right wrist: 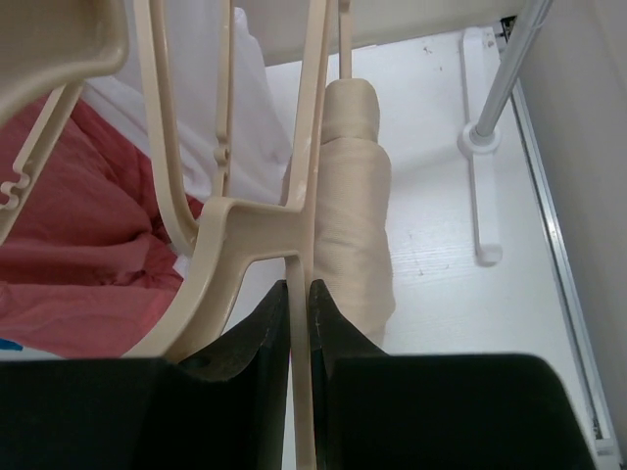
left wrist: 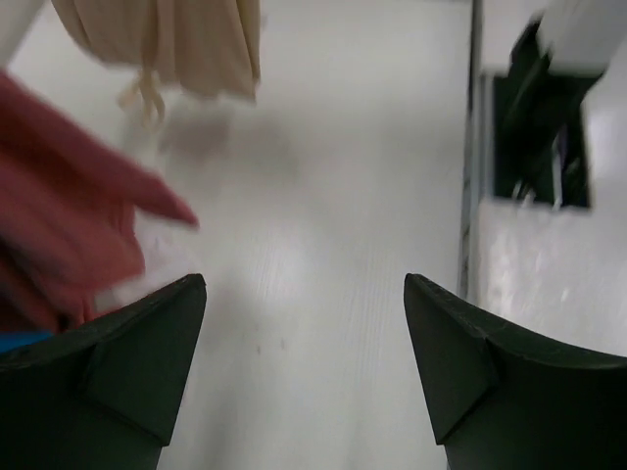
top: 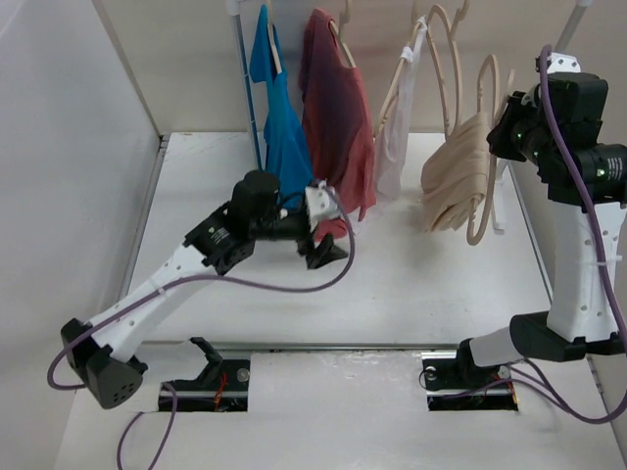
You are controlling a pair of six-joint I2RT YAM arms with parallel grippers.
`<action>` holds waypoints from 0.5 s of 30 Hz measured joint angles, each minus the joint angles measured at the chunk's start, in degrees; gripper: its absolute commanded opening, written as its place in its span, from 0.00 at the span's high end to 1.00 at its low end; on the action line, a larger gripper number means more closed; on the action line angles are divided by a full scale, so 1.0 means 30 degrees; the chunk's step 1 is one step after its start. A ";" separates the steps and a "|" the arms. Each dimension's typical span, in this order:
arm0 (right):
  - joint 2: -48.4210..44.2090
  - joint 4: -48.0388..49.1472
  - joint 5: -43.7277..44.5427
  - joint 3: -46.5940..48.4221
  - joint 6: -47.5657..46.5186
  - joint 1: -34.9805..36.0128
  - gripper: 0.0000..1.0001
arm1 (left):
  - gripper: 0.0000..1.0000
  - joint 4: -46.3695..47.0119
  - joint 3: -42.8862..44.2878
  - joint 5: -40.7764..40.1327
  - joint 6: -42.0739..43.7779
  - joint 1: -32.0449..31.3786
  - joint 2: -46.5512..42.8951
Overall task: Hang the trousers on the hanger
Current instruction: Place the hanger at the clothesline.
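The beige trousers (top: pixel 457 184) hang folded over the lower bar of the pale tan hanger (top: pixel 483 211) at the right of the rack. My right gripper (top: pixel 502 123) is shut on the hanger's thin upright strut; in the right wrist view the strut (right wrist: pixel 300 323) runs between the closed jaws of my right gripper (right wrist: pixel 300 294), with the trousers (right wrist: pixel 355 215) draped just beyond. My left gripper (top: pixel 328 240) moves fast, well above the table by the red T-shirt's hem, open with nothing between the fingers (left wrist: pixel 147 362). The trousers' lower edge (left wrist: pixel 167 39) shows far ahead of it.
A blue shirt (top: pixel 279 117), the red T-shirt (top: pixel 338 127) and a small white garment (top: pixel 397 137) hang on the rack beside other tan hangers (top: pixel 446 59). The white rack pole (right wrist: pixel 509 69) and its foot (right wrist: pixel 480 196) stand at the right. Walls close in both sides.
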 measured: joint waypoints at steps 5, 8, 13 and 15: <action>-0.1559 0.0947 0.0204 -0.2382 0.1319 0.0000 1.00 | 0.08 0.4189 0.6105 0.3016 -0.6404 -0.0780 0.4619; -0.2514 0.1246 0.0066 -0.3883 0.2055 0.0000 1.00 | 0.01 0.5311 1.1482 0.4197 -0.9100 -0.2106 0.8706; -0.3271 0.1872 -0.0364 -0.5100 0.2754 0.0000 1.00 | 0.01 0.8065 1.5438 0.5282 -1.2998 -0.3861 1.3209; -0.3497 0.2033 -0.0430 -0.5406 0.2878 0.0000 1.00 | 0.01 0.8750 1.5467 0.5319 -1.4054 -0.4248 1.3974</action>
